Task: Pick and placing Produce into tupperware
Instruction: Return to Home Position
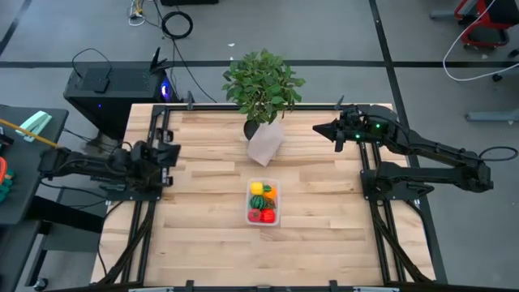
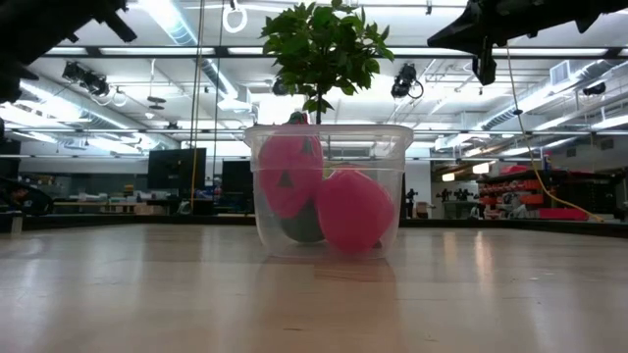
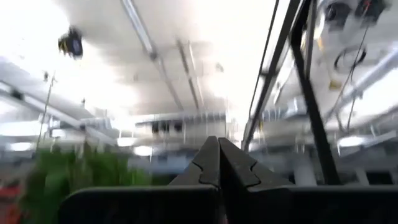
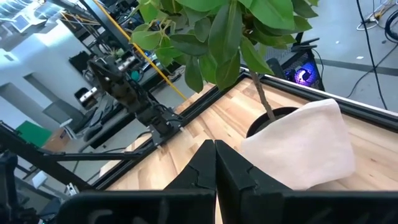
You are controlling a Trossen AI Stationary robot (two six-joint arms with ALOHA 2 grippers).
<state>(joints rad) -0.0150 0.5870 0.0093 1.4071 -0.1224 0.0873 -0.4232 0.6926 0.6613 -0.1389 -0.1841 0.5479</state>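
- The left gripper (image 1: 166,152) sits at the table's 9 o'clock edge on its folded arm, well apart from the tub. In its wrist view the two fingers (image 3: 208,163) press flat together with nothing between them, and they are aimed up at the ceiling lights.
- The tupperware (image 1: 276,204) stands just off the table's centre, a little toward 6 o'clock, upright and open-topped.
- The produce (image 1: 261,202) lies inside it: a yellow piece and an orange one at the tub's 12 o'clock end, a striped green one in the middle, and red ones at its 6 o'clock end. The low view shows two pinkish-red pieces against the near wall.
- The potted plant (image 1: 263,79), in a pale wrapped pot, stands at 12 o'clock, behind the tub and not touching it.
- The right gripper (image 1: 320,128) hangs near 2 o'clock, pointing toward the plant, its fingers (image 4: 231,168) closed on each other and holding nothing.
- Progress: I see no piece of produce outside the tub, so the filling looks finished. What seems left is for the left arm to settle to rest.
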